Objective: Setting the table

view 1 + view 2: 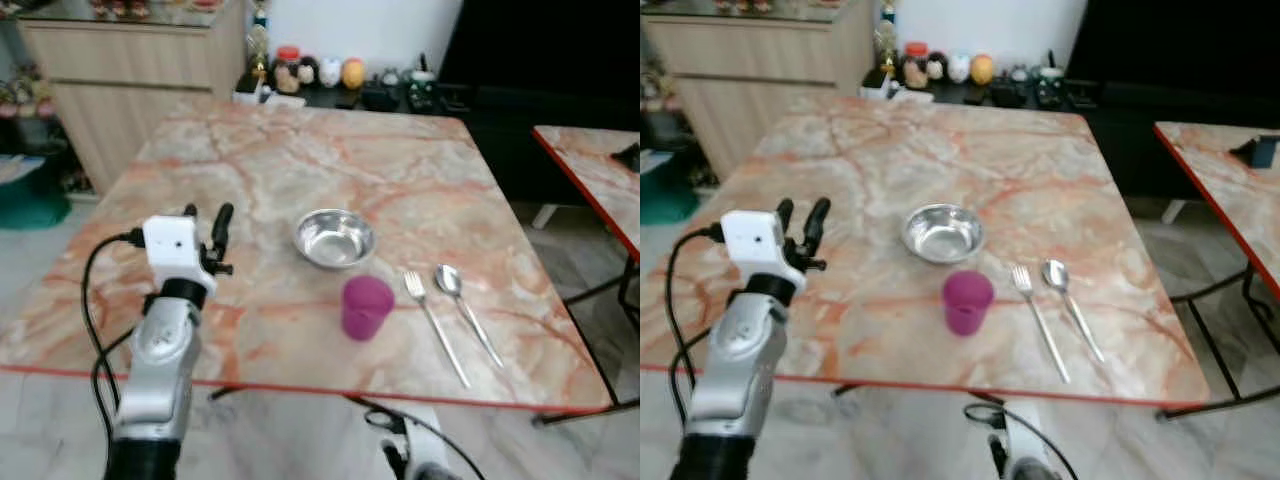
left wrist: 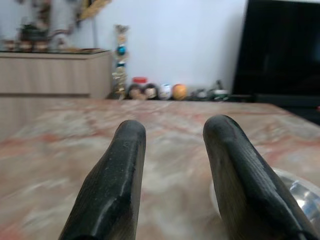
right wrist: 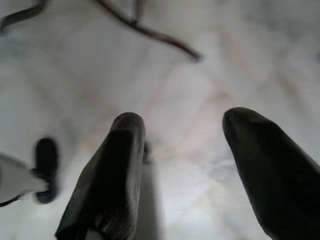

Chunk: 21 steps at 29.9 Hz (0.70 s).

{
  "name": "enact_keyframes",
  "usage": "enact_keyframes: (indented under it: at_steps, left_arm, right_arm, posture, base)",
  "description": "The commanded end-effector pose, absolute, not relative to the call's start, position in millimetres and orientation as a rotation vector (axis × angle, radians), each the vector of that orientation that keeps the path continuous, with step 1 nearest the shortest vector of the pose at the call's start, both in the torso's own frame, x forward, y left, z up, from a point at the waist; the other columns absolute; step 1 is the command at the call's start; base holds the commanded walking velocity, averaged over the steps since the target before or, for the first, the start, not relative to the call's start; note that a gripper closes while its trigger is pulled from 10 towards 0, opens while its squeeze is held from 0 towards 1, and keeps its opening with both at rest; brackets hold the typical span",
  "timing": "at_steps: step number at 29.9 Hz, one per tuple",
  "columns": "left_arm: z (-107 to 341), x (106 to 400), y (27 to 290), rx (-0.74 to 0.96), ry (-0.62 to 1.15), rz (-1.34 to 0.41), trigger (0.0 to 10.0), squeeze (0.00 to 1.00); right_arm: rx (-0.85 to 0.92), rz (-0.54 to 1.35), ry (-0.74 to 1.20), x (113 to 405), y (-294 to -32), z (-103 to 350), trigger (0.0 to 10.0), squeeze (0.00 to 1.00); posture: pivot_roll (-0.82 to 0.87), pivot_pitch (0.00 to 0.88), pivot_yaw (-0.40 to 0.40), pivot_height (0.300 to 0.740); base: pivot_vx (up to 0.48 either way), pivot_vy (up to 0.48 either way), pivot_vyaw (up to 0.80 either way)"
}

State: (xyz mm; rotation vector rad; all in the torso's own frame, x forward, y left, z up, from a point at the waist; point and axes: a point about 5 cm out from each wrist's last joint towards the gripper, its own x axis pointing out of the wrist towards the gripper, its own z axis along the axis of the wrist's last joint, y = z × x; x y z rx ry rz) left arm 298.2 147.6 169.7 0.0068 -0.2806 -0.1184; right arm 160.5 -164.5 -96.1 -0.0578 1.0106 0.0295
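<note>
The left gripper (image 1: 207,213) hovers empty, fingers parted, over the marble table (image 1: 420,170) left of a steel bowl (image 1: 334,238), purple cup (image 1: 366,307), fork (image 1: 434,326) and spoon (image 1: 464,309), while the right gripper (image 3: 200,165) hangs with fingers wide apart.

On the marble table (image 1: 300,160) there were four pieces of tableware: one steel bowl (image 1: 334,238), one purple cup (image 1: 365,307) just in front of the bowl, one fork (image 1: 434,338) and one spoon (image 1: 463,308), the two lying side by side to the right of the cup. One second table (image 1: 595,170) of the same marble pattern stood to the right of the first, and one wooden cabinet (image 1: 130,70) stood beyond its far left corner. Two grippers were in view, the left gripper (image 1: 206,216) over the table to the left of the bowl and the right gripper (image 3: 192,150) with its two fingers apart over pale floor.
</note>
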Motion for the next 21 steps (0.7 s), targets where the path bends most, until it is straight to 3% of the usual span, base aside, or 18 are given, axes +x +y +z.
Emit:
enact_keyframes:
  at_steps: [1,21]
  left_arm:
    - [177.0,299.4,153.9,0.022,-0.299,-0.104,10.0,0.00]
    - [177.0,299.4,153.9,0.022,-0.299,-0.104,10.0,0.00]
  right_arm:
    - [-0.051,0.050,0.965,174.2,-155.4,-90.5,10.0,0.00]
    - [-0.051,0.050,0.965,174.2,-155.4,-90.5,10.0,0.00]
  posture:
    - [0.09,0.000,-0.085,0.740]
    - [0.09,0.000,-0.085,0.740]
  base:
    - [0.307,0.000,0.00]
    - [0.307,0.000,0.00]
